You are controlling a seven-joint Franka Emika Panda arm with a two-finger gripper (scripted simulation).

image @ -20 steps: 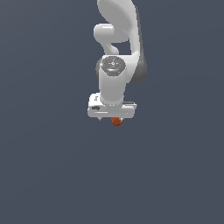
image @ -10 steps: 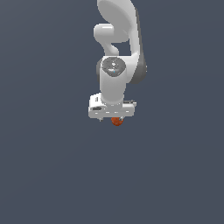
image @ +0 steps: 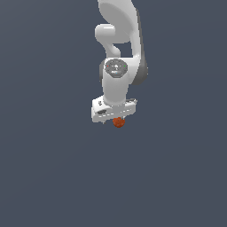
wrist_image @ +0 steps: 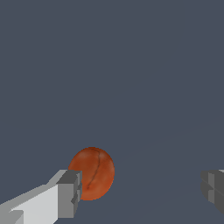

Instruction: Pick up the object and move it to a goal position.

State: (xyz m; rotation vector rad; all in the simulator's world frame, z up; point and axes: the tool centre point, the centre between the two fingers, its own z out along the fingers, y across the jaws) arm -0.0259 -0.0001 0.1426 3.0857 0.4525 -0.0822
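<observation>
Arm: the white Panda arm [image: 119,53] reaches down from the top of the exterior view, its wrist pointing straight at the plain dark grey ground.
Pincer: the pincer [wrist_image: 141,186] stands spread wide, one finger [wrist_image: 65,194] and the other finger [wrist_image: 214,188] well apart in the wrist view, a broad gap of bare ground between them. It pinches nothing.
Ball: the orange-red ball [wrist_image: 92,172] sits inside that gap, close against the inner side of one finger and far from the other; whether it touches the near finger cannot be told. A dark crease runs over its mottled skin.
Ball from outside: in the exterior view the ball [image: 118,123] peeks out just under the white pincer [image: 116,119] body, narrower than that body and a little off its middle, toward the exterior view's right.
Fingers from outside: too small and too hidden by the hand to make out.
Ground: an even slate-grey surface [image: 53,168] fills both views.
</observation>
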